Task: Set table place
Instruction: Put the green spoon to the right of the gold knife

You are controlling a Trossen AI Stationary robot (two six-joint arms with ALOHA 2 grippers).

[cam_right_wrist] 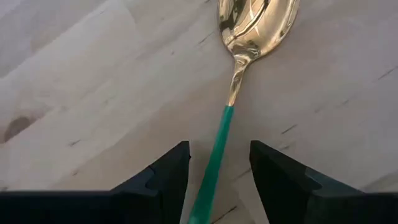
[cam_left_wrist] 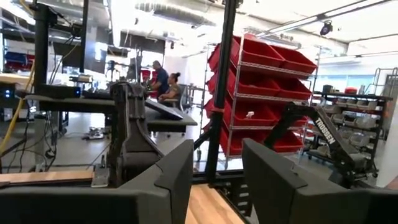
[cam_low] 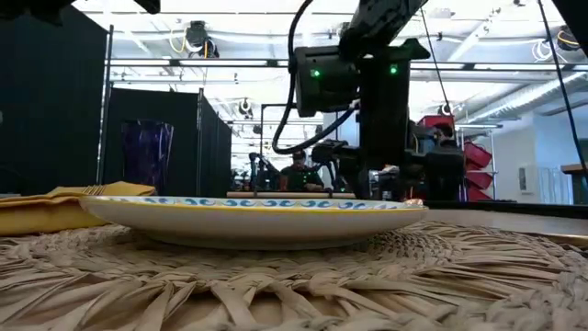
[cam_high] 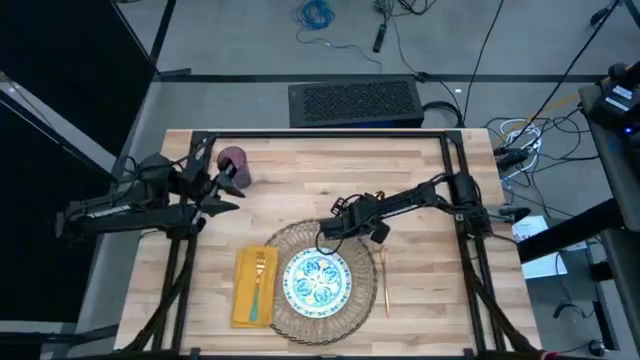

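Observation:
The round woven mat (cam_high: 292, 240) lies at the table's near middle with the white, teal-patterned plate (cam_high: 316, 279) on it. Left of the plate, the yellow napkin (cam_high: 245, 295) lies flat and bears the fork (cam_high: 260, 275). The gold spoon (cam_right_wrist: 252, 31) lies flat on the wood just behind the mat. My right gripper (cam_right_wrist: 217, 168) is open low over it, one finger on each side of the teal handle (cam_right_wrist: 219, 140), with wood showing on both sides. The purple cup (cam_high: 233, 160) stands at the far left. My left gripper (cam_left_wrist: 216, 180) is open beside it and holds nothing.
The black frame (cam_high: 320, 136) runs round the plank table. Bare wood lies between the cup and the mat and along the right side beyond a slim gold utensil. A dark box (cam_high: 355, 102) sits on the floor behind the far edge. People sit far off in the room.

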